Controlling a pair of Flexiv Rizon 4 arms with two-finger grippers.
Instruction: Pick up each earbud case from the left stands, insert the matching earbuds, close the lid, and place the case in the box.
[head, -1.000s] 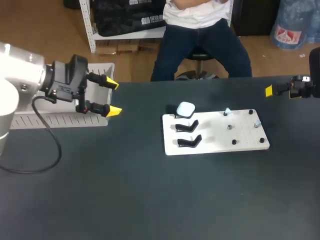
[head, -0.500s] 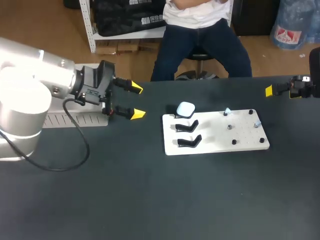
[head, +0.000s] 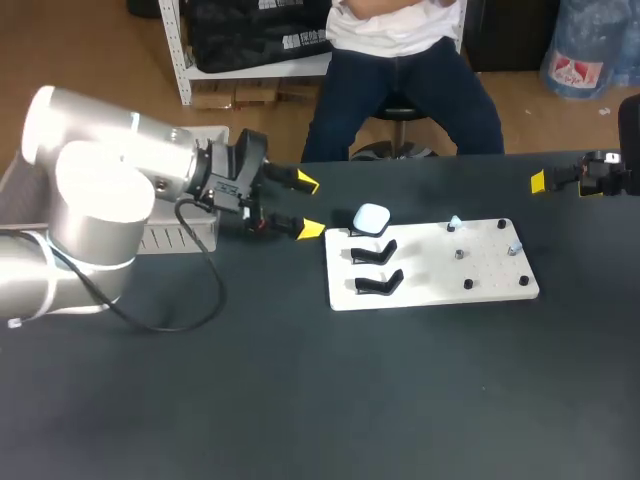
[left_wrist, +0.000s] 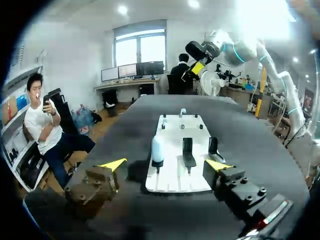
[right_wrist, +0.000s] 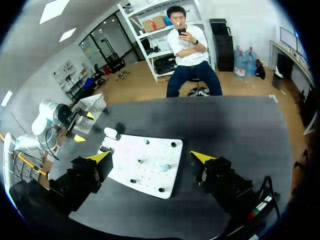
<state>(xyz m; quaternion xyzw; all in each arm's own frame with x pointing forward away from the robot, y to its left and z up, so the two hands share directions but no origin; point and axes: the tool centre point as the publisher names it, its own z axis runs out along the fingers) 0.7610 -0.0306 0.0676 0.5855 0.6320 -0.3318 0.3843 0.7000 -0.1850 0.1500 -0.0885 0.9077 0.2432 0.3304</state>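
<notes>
Hovering wide apart and empty, left pincer (head: 310, 206) near earbud case (head: 371, 218), right pincer (right_wrist: 149, 155) apart too

black matte table (head: 300, 400), wide flat top

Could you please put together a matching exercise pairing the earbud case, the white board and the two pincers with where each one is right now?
1. earbud case
2. white board
3. left pincer
4. right pincer

a. open, by the table's far right edge, apart from the board
b. on the farthest stand
c. flat on the dark table
d. open, close beside the case, touching nothing

Pairs: 1-b, 2-c, 3-d, 4-a.
</notes>
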